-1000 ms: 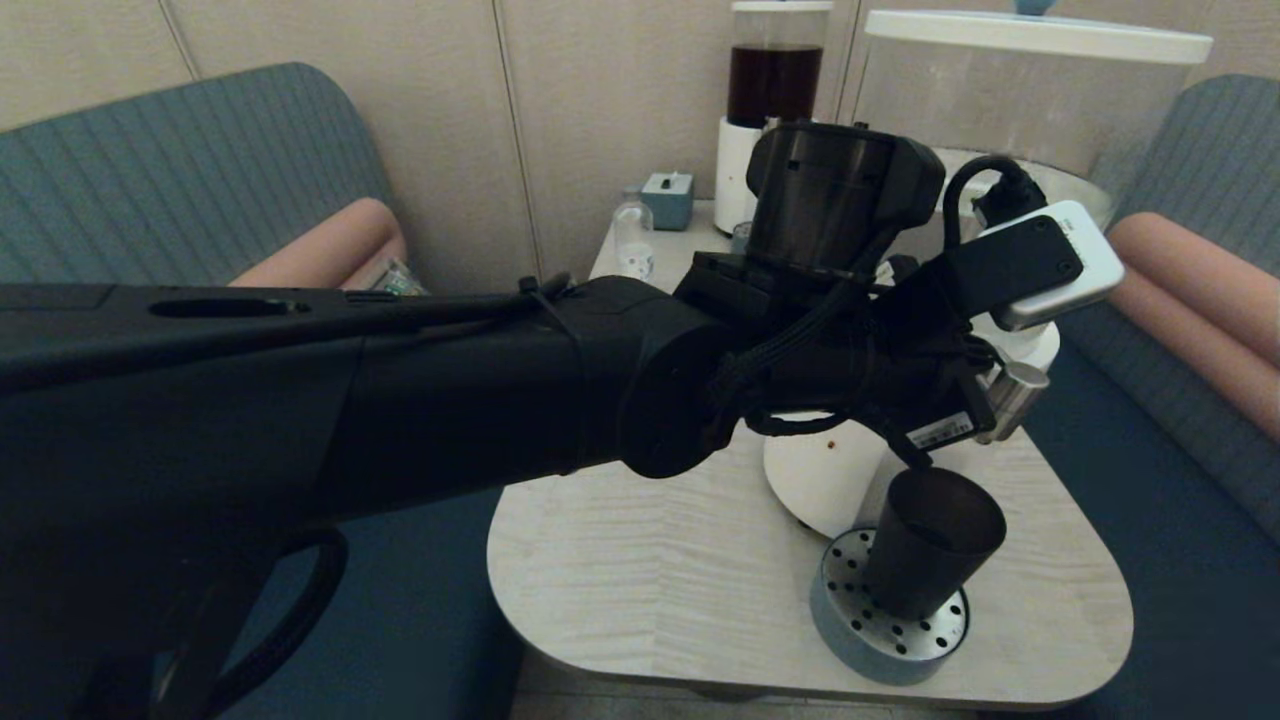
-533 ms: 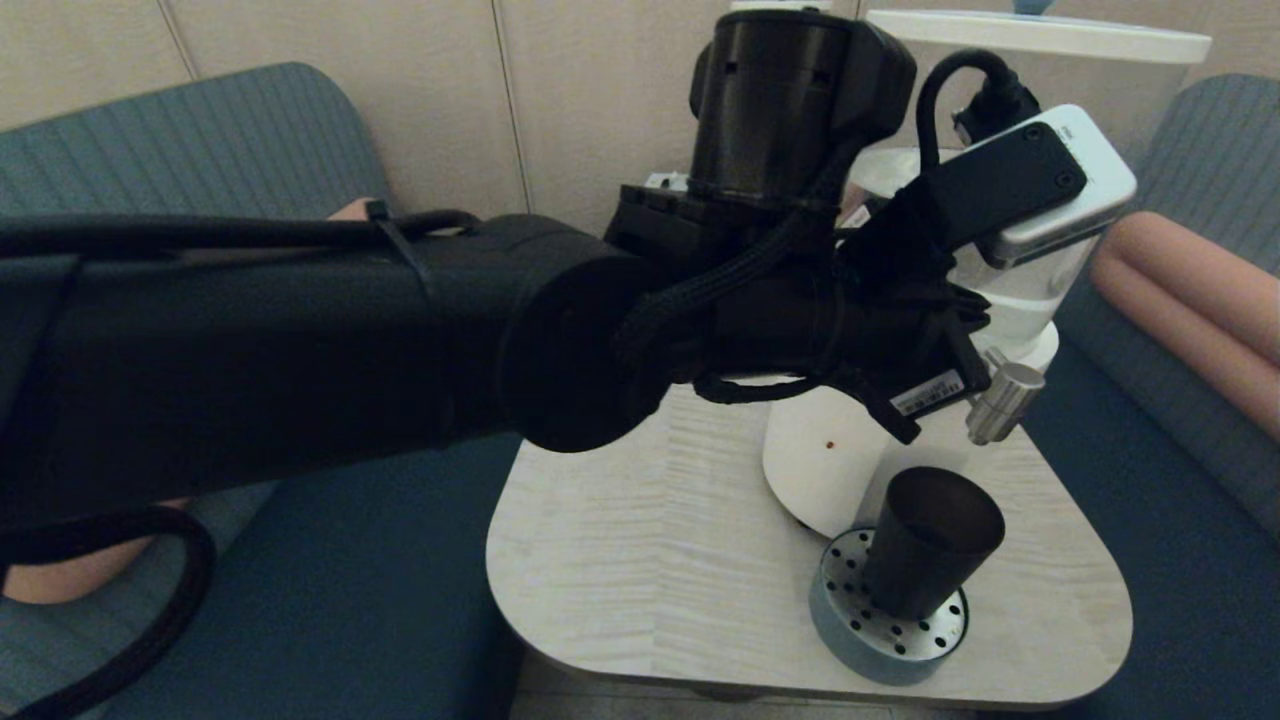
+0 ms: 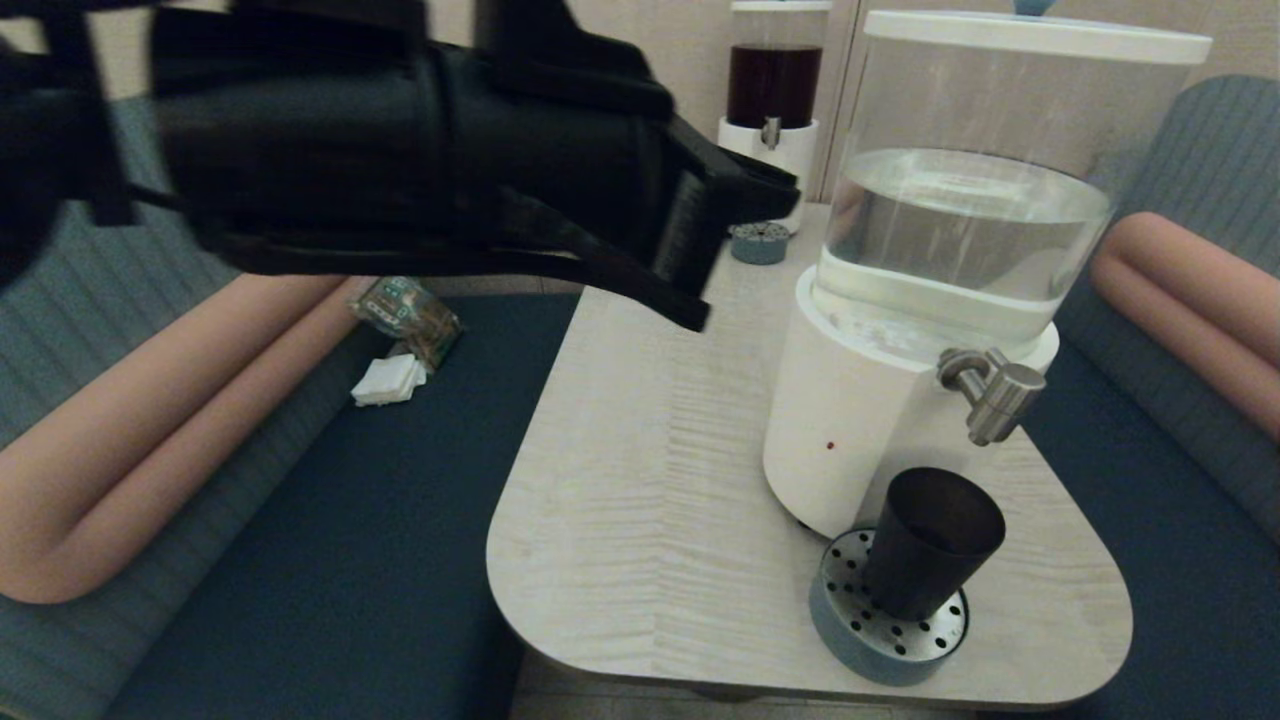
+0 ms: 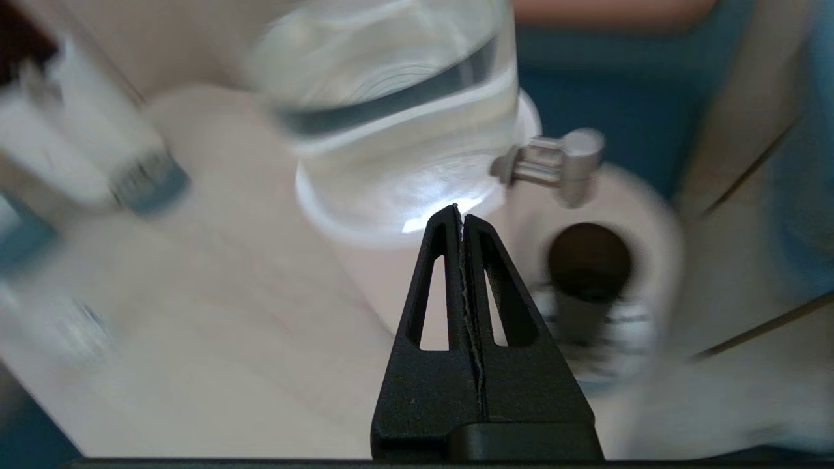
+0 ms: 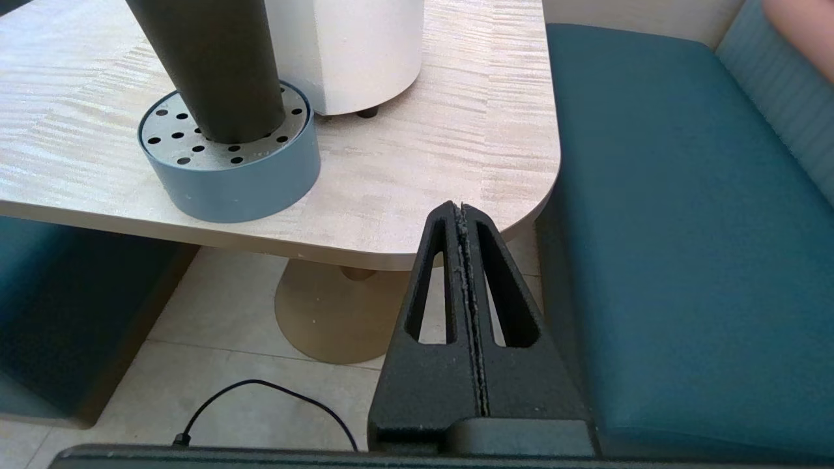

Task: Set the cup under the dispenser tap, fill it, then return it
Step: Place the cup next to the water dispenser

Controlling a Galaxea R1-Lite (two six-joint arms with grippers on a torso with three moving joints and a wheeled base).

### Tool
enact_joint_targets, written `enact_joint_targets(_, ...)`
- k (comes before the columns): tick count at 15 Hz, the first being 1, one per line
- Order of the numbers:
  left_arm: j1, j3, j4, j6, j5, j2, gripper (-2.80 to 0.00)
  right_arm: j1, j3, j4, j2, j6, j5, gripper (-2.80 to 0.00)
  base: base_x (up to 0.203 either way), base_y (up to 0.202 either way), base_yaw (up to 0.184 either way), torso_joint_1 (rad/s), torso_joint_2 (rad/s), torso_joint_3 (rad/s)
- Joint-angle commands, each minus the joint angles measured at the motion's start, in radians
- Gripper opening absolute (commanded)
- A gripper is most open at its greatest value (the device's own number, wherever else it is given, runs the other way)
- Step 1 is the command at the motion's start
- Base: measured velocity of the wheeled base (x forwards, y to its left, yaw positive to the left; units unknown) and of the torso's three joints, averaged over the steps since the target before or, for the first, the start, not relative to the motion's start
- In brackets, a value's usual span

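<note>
The dark smoky cup (image 3: 935,540) stands upright on the round perforated drip tray (image 3: 885,625), right below the brushed-metal dispenser tap (image 3: 995,395). Nothing holds the cup. My left gripper (image 3: 760,195) hangs high over the table's far left side, well clear of the tap, shut and empty. In the left wrist view its shut fingers (image 4: 459,215) point down at the dispenser, with the tap (image 4: 560,163) and the cup (image 4: 589,260) beside them. My right gripper (image 5: 461,207) is shut and empty, low off the table's near right corner, close to the cup (image 5: 208,65).
The big dispenser has a white base (image 3: 850,420) and a clear water tank (image 3: 970,200). A narrower dispenser with dark liquid (image 3: 775,80) and its small tray (image 3: 758,243) stand at the back. A snack packet (image 3: 410,315) lies on the left bench.
My left arm has swung up and back to the left, off the tap, uncovering the dispenser. The cup has stayed on the drip tray.
</note>
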Motion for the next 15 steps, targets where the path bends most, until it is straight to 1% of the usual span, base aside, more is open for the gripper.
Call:
enact_joint_targets(1,0.150,0.156,-0.009,-0.115,-0.133,-0.219,-2.80,0.000,0.000,0.000,-0.001,0.000,0.000,-2.80,0.000,0.000,0.000,0.000,0.00,0.000)
enact_joint_targets(2,0.227,0.255,-0.038,-0.140,-0.205,-0.264,-2.80,0.000,0.001,0.000,-0.001,0.000,0.000,-2.80,0.000,0.000,0.000,0.000,0.00,0.000)
enact_joint_targets(3,0.300,0.367,-0.095,-0.157,-0.276,-0.297,-2.80,0.000,0.000,0.000,-0.001,0.000,0.000,-2.80,0.000,0.000,0.000,0.000,0.00,0.000)
enact_joint_targets(4,0.358,0.474,-0.172,-0.162,-0.332,-0.318,-2.80,0.000,0.002,0.000,-0.001,0.000,0.000,-2.80,0.000,0.000,0.000,0.000,0.00,0.000)
enact_joint_targets(5,0.392,0.593,-0.266,-0.155,-0.366,-0.325,-2.80,0.000,0.001,0.000,-0.001,0.001,0.000,-2.80,0.000,0.000,0.000,0.000,0.00,0.000)
enact_joint_targets(6,0.420,0.715,-0.384,-0.147,-0.398,-0.319,-2.80,0.000,0.000,0.000,-0.001,0.000,0.000,-2.80,0.000,0.000,0.000,0.000,0.00,0.000)
enact_joint_targets(7,0.436,0.810,-0.489,-0.137,-0.425,-0.302,-2.80,0.000,0.001,0.000,-0.001,0.000,0.000,-2.80,0.000,0.000,0.000,0.000,0.00,0.000)
enact_joint_targets(8,0.437,0.880,-0.589,-0.124,-0.448,-0.277,-2.80,0.000,0.000,0.000,-0.001,0.000,0.000,-2.80,0.000,0.000,0.000,0.000,0.00,0.000)
enact_joint_targets(10,0.387,0.963,-0.857,-0.117,-0.478,-0.181,-2.80,0.000,0.002,0.000,-0.001,0.000,0.000,-2.80,0.000,0.000,0.000,0.000,0.00,0.000)
enact_joint_targets(11,0.367,0.979,-0.938,-0.126,-0.481,-0.145,-2.80,0.000,0.002,0.000,-0.001,0.000,0.000,-2.80,0.000,0.000,0.000,0.000,0.00,0.000)
enact_joint_targets(12,0.338,0.992,-1.024,-0.163,-0.478,-0.098,-2.80,0.000,0.001,0.000,-0.001,0.000,0.000,-2.80,0.000,0.000,0.000,0.000,0.00,0.000)
enact_joint_targets(13,0.315,1.002,-1.083,-0.196,-0.470,-0.061,-2.80,0.000,0.000,0.000,-0.001,0.000,0.000,-2.80,0.000,0.000,0.000,0.000,0.00,0.000)
enact_joint_targets(14,0.305,1.018,-1.138,-0.218,-0.463,-0.030,-2.80,0.000,0.002,0.000,-0.001,0.000,0.000,-2.80,0.000,0.000,0.000,0.000,0.00,0.000)
enact_joint_targets(15,0.303,1.043,-1.195,-0.226,-0.462,0.016,-2.80,0.000,0.001,0.000,-0.001,0.000,0.000,-2.80,0.000,0.000,0.000,0.000,0.00,0.000)
